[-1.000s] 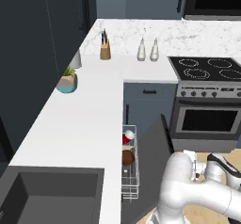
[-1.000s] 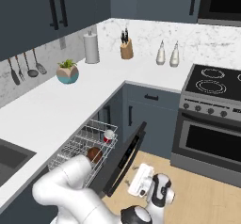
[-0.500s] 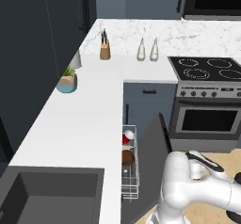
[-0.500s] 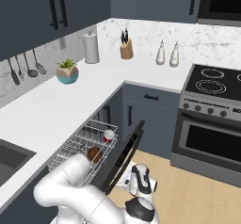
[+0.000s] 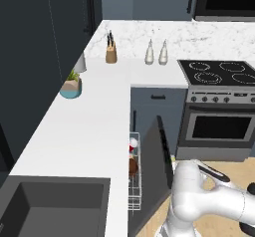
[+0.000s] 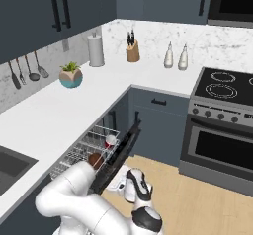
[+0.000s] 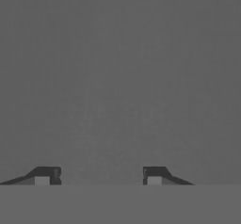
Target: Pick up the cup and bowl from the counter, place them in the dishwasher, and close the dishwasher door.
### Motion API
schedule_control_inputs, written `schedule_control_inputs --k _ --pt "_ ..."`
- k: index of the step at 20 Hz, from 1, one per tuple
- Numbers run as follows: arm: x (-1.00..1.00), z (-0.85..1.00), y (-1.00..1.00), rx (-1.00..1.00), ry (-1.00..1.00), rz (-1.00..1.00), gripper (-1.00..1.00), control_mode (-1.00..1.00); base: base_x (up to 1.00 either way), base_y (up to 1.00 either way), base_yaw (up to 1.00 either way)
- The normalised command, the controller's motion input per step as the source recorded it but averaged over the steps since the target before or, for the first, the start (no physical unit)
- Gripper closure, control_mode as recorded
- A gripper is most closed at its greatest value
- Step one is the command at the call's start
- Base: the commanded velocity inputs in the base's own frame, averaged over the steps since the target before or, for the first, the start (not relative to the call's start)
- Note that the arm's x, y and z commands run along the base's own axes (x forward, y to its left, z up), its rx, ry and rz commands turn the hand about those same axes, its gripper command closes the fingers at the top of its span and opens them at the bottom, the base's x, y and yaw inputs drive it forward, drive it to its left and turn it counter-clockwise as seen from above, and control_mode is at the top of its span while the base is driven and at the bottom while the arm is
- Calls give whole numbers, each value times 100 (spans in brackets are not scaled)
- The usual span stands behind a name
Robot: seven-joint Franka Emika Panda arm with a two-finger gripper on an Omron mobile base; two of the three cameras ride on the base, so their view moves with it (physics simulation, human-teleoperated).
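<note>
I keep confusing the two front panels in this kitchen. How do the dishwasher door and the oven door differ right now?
The dishwasher door is a plain dark grey panel; the oven door is steel with a dark glass window. The dishwasher door stands tilted, partly open, with the white rack out beside it; the oven door is shut flush. Both sit below the white counter line.

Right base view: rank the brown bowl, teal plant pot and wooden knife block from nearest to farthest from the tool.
Tool low against the dark grey dishwasher door.
1. Small dark-brown bowl, in the white wire rack.
2. Teal plant pot, left counter.
3. Wooden knife block, back counter.
</note>
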Motion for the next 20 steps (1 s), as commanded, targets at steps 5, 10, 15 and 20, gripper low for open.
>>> schedule_control_inputs --k 5,10,15,20 --pt "0 35 97 44 6 46 -100 -100 0 0 0" --pt "0 37 100 45 0 42 -100 -100 0 0 0" --pt "4 19 100 48 0 40 -100 -100 0 0 0" --pt "14 -1 60 21 0 21 -100 -100 0 0 0"
